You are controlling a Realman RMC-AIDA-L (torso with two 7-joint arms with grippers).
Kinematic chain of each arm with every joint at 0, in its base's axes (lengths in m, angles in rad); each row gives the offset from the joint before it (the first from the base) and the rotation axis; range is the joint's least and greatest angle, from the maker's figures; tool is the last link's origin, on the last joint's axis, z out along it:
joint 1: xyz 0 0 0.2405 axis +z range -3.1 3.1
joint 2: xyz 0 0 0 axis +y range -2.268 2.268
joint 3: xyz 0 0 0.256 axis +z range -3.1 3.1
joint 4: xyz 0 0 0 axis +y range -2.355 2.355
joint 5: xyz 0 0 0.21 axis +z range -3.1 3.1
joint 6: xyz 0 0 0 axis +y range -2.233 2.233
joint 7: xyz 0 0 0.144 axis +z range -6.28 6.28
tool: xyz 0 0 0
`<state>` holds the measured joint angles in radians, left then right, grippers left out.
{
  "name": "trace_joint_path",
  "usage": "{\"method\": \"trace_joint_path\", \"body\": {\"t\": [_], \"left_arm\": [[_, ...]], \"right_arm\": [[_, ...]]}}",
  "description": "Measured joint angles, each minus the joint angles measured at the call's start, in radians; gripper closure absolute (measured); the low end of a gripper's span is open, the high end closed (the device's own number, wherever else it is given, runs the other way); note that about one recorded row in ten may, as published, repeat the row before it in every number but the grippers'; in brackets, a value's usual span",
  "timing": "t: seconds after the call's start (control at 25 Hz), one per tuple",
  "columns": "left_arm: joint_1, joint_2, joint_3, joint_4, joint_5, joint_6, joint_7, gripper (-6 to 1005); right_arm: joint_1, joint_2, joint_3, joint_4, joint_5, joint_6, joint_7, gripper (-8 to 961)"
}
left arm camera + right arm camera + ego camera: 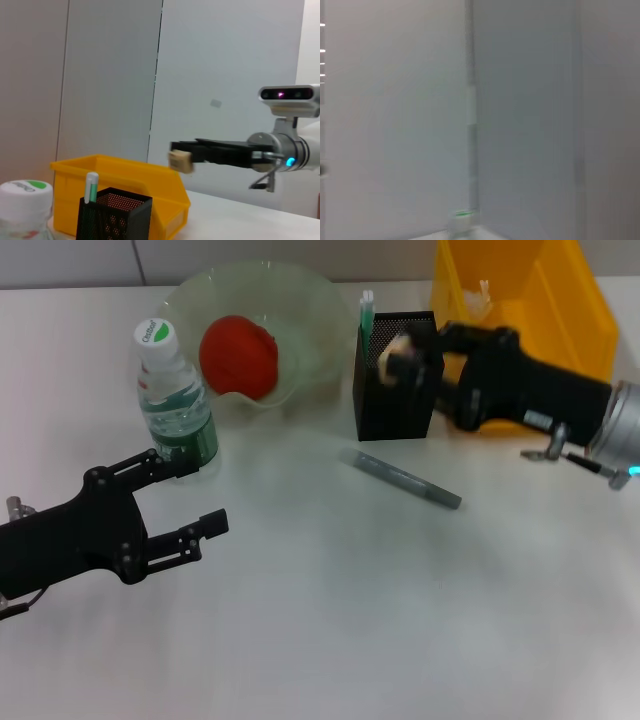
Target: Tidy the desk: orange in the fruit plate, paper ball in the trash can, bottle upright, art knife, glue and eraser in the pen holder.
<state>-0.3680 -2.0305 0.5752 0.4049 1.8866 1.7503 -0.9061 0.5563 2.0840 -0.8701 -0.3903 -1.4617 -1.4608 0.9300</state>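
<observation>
My right gripper (402,358) hovers over the black mesh pen holder (395,400), shut on a beige eraser (398,348). The left wrist view shows the eraser (180,161) held above and to the side of the pen holder (115,215). A green-capped glue stick (366,312) stands in the holder. The grey art knife (405,480) lies flat on the desk in front of it. An orange (238,355) rests in the pale green fruit plate (320,310). The bottle (175,400) stands upright. My left gripper (205,495) is open beside the bottle's base.
The yellow bin (545,290) stands behind the pen holder and my right arm, with a whitish scrap (483,295) showing inside it. The right wrist view shows mostly a pale wall.
</observation>
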Motion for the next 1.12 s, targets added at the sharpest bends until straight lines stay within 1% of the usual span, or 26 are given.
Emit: {"method": "trace_joint_path", "body": {"t": [0.2, 0.4, 0.56, 1.12], "left_arm": [[-0.001, -0.002, 0.0, 0.0, -0.002, 0.0, 0.0, 230], [-0.002, -0.002, 0.0, 0.0, -0.009, 0.0, 0.0, 230], [-0.002, -0.002, 0.0, 0.0, -0.009, 0.0, 0.0, 231], [-0.002, -0.002, 0.0, 0.0, -0.011, 0.0, 0.001, 230]], "right_arm": [[0.011, 0.001, -0.002, 0.013, 0.104, 0.123, -0.033, 570], [0.042, 0.001, -0.001, 0.017, 0.12, 0.222, -0.055, 570], [0.059, 0.001, -0.003, 0.029, 0.12, 0.249, -0.055, 571], [0.086, -0.001, -0.01, 0.045, 0.121, 0.296, -0.048, 501]]}}
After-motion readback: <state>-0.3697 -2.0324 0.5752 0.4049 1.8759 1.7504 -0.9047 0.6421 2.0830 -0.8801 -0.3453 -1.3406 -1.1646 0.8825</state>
